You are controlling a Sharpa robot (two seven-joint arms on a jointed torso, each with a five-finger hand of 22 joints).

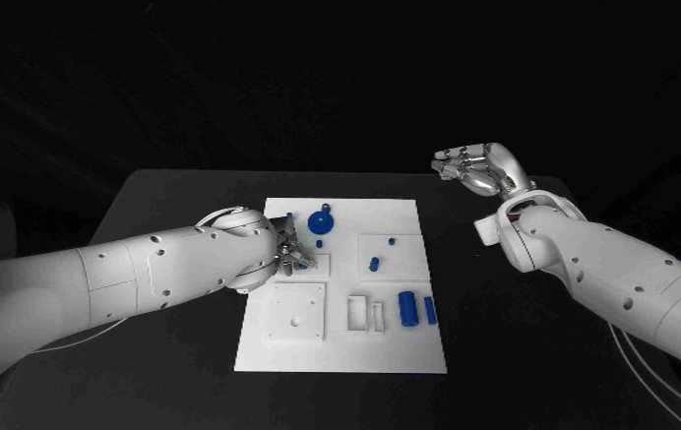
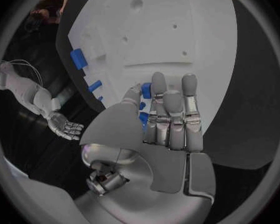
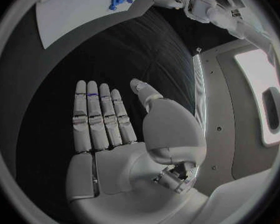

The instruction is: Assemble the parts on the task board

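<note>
The white task board (image 1: 340,351) lies in the middle of the black table. My left hand (image 1: 284,253) hovers over the board's left edge. In the left wrist view its fingers (image 2: 172,109) are bent unevenly, with gaps between the tips, and its thumb pinches a small blue part (image 2: 145,90) against the nearest finger. A blue round part (image 1: 321,221), several small blue pegs (image 1: 373,263) and two blue cylinders (image 1: 407,307) sit on the board. My right hand (image 1: 475,166) is raised off the board's far right corner, fingers (image 3: 99,112) spread flat, holding nothing.
A raised white square plate (image 1: 298,312) with small holes sits on the board's near left. White slot blocks (image 1: 366,312) stand beside it. Bare black table lies to both sides of the board.
</note>
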